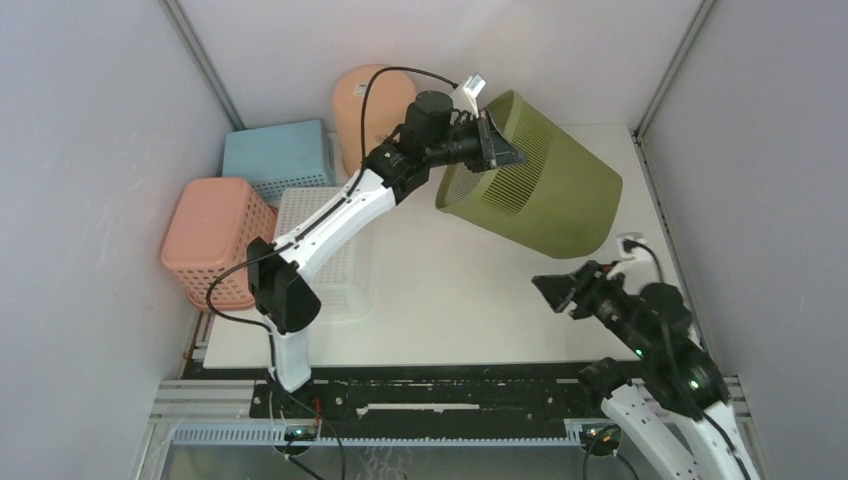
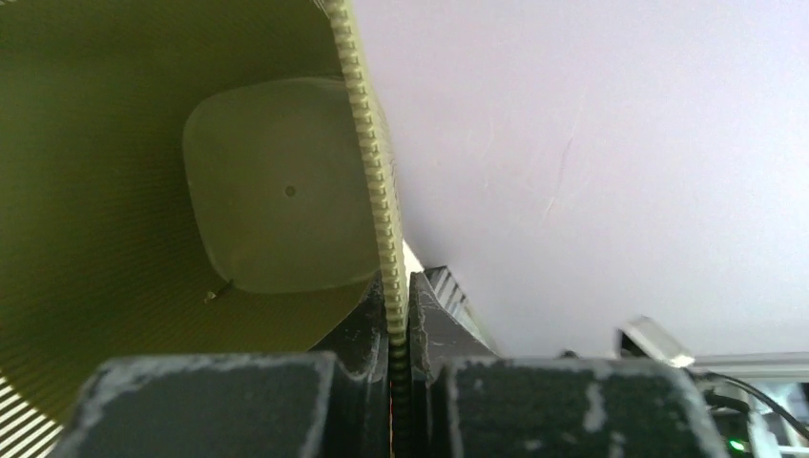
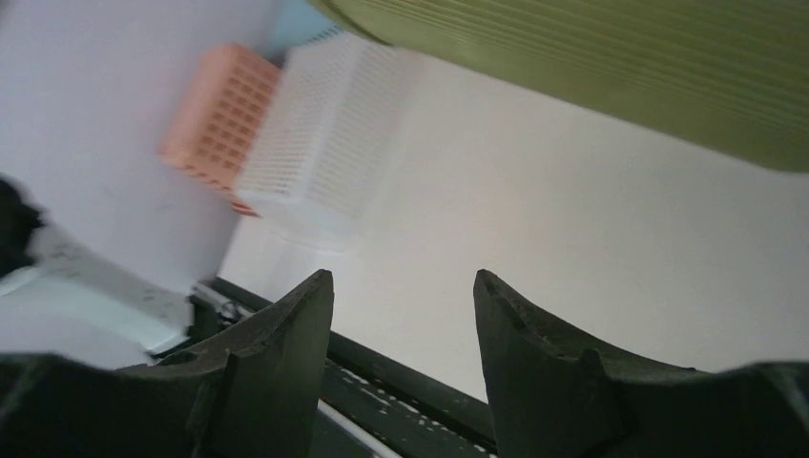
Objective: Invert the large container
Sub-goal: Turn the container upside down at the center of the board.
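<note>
Clearly, your left gripper (image 1: 492,140) is clamped tight on the mesh rim of the tall olive-green plastic waste bin (image 1: 545,185). It holds the bin tipped sideways, mouth toward that arm, probably so it can roll over onto the rim. The bin's inside is bare, so nothing can spill. Near the bin's base, your right gripper (image 1: 565,290) hangs partly spread and empty, likely ready to steady it.

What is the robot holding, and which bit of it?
The left tool pinches the green bin by its rim, squeezing the wall from inside and outside. The right tool is open, holding nothing.
</note>
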### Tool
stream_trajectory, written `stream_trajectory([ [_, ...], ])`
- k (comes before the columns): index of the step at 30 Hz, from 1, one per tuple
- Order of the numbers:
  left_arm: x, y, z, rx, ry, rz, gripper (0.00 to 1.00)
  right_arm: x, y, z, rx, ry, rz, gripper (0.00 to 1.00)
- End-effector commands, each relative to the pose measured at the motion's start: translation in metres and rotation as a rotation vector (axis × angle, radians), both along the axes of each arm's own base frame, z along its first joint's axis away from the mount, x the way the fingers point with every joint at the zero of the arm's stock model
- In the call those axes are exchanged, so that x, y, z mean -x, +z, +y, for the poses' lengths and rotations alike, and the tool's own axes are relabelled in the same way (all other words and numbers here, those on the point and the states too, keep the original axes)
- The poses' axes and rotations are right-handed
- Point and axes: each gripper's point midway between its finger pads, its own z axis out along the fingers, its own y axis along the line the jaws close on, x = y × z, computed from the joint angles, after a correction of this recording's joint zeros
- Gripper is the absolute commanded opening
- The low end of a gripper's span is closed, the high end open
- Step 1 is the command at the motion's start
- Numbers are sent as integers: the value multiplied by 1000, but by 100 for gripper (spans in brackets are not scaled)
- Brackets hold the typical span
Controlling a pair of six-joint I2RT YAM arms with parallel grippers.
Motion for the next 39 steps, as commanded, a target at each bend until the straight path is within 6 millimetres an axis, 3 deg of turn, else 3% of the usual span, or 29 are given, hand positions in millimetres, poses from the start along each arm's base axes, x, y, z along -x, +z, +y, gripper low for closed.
stream_trajectory([
  [1, 4, 97, -5, 386, -56, -140, 0, 43, 48, -7, -55, 70, -74, 64],
  [5, -5, 107, -15, 546, -86, -123, 0, 66, 75, -20, -55, 64, -113, 64],
  [12, -27, 119, -21, 860, -132, -78, 0, 84, 101, -40, -8, 23, -135, 65],
  [16, -50, 107, -24, 993, -133, -36, 0, 91, 120, -48, 19, 6, -161, 65],
  [21, -77, 94, -7, 1192, -78, 7, 0, 98, 142, -58, 63, -11, -182, 65],
  [29, -109, 61, 24, 1473, 19, 83, 0, 94, 141, -66, 135, -39, -146, 66],
  [39, -134, -1, 22, 1653, 109, 217, 0, 84, 130, -66, 166, -56, -108, 66],
])
